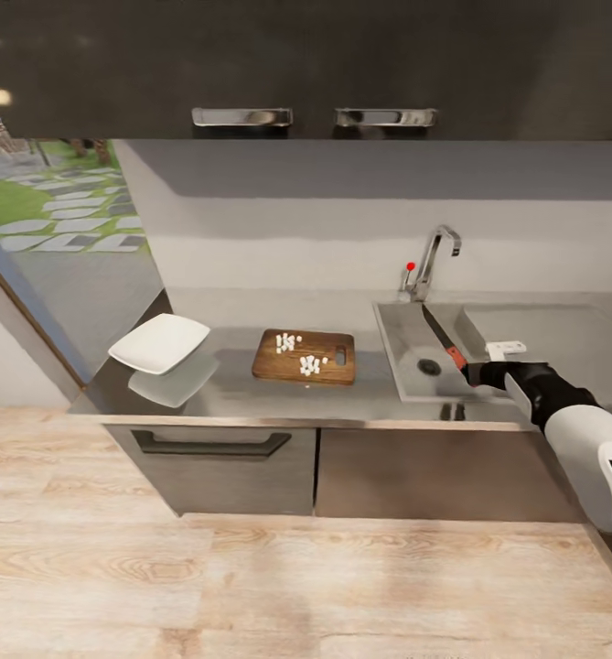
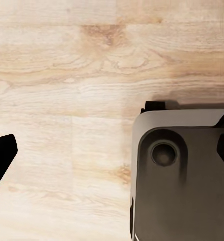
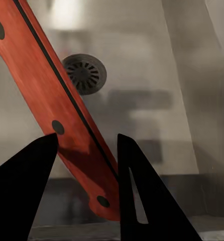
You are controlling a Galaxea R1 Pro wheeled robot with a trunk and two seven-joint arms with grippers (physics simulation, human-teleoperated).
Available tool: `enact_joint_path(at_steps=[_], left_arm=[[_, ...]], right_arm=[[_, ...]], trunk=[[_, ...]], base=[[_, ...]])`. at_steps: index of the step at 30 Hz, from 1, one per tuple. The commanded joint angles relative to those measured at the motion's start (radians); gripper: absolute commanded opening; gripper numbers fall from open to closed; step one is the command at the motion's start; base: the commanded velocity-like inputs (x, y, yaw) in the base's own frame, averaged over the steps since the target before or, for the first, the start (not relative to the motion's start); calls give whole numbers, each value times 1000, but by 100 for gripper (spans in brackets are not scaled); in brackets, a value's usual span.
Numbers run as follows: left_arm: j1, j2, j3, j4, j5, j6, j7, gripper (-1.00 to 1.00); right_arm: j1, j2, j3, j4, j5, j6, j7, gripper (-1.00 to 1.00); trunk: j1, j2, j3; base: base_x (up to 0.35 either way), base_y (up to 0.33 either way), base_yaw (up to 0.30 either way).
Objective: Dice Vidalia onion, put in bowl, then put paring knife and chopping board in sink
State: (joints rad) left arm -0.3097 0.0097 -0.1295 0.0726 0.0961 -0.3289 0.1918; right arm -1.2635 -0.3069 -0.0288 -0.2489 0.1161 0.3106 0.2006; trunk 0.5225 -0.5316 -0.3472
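From the head view, the right hand (image 1: 477, 372) reaches over the front of the sink (image 1: 406, 366) and has hold of the paring knife (image 1: 441, 337) by its red handle, the dark blade pointing away toward the faucet (image 1: 434, 259) above the basin. The chopping board (image 1: 306, 356) lies on the bench (image 1: 232, 389) just beside the sink, on the side away from the right arm, with two small clusters of white diced onion (image 1: 298, 353) on it. The bowl (image 1: 159, 343) sits farther from the sink than the board, near the bench's end by the window.

The left wrist view looks down on pale wooden floor (image 2: 67, 90) and a grey part of the robot's base (image 2: 182, 175); one dark fingertip (image 2: 1, 153) shows at each side edge, and how far the left hand is open I cannot tell.

In the right wrist view, the two dark fingers (image 3: 137, 191) are closed against the knife's red riveted handle (image 3: 51, 95), which runs aslant between them over the sink's drain (image 3: 84, 74).
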Motion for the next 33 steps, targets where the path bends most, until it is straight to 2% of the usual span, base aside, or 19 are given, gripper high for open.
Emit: enact_joint_path(at_steps=[1,4,9,18,23,26,33], left_arm=[[-2,0,-9,4,10,-7,0,100],[-2,0,-9,4,10,-7,0,100],[-2,-2,-9,4,9,-8,0,100],[-2,-35,-9,4,9,-8,0,100],[-2,-40,-9,5,8,-7,-1,100],[-2,-49,-9,3,6,-9,-3,100],[-2,-34,-10,1,4,-16,-5,100]], right_arm=[[0,10,-3,-1,12,4,5,-100],[0,23,-3,-1,13,4,4,-100],[0,21,-4,4,15,4,4,-100],[0,24,-2,9,14,4,5,-100],[0,29,-2,13,13,5,5,-100],[0,30,-3,57,13,5,5,-100],[0,29,-3,99,14,5,5,-100]], trunk=[[0,-1,0],[0,-1,2],[0,-1,2],[0,-1,2],[0,-1,2],[0,-1,2],[0,-1,2]], base=[[0,0,-236],[0,0,-135],[0,0,-19],[0,0,0],[0,0,0],[0,0,0],[110,0,0]])
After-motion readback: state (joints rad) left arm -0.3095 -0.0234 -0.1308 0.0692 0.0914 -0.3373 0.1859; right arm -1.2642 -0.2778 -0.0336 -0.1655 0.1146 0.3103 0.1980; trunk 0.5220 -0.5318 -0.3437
